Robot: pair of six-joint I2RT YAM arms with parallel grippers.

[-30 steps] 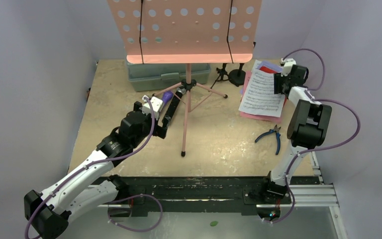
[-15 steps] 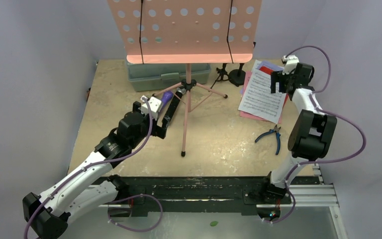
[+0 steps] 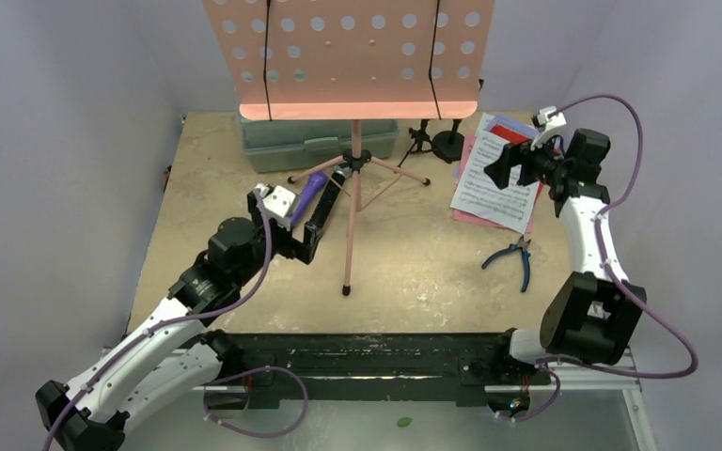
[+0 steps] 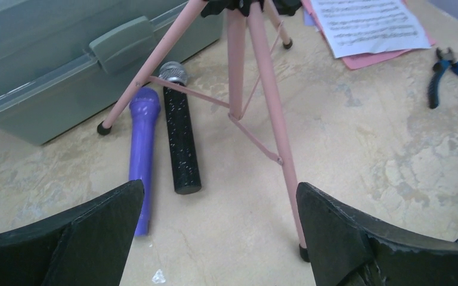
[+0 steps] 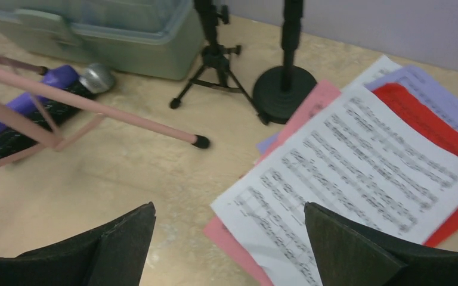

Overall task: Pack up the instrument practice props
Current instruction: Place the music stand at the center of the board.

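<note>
Right gripper (image 5: 228, 210), jaws apart, hovers over sheet-music pages (image 5: 358, 161); left gripper (image 4: 219, 187), likewise apart, faces purple microphone (image 4: 143, 149).

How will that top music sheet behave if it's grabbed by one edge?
Probably floppy; the white sheet looks like thin paper. It lies loose on coloured pages, so a push would likely slide it or fan the pile.

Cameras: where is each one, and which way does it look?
Top external: above and behind the arms, looking down at the table; both arms show.
Left wrist: on left arm, facing purple microphone and pink tripod; open left gripper shows.
Right wrist: on right arm, facing sheet-music pages; open right gripper shows.
Both wrist views share tripod and grey-green case.
</note>
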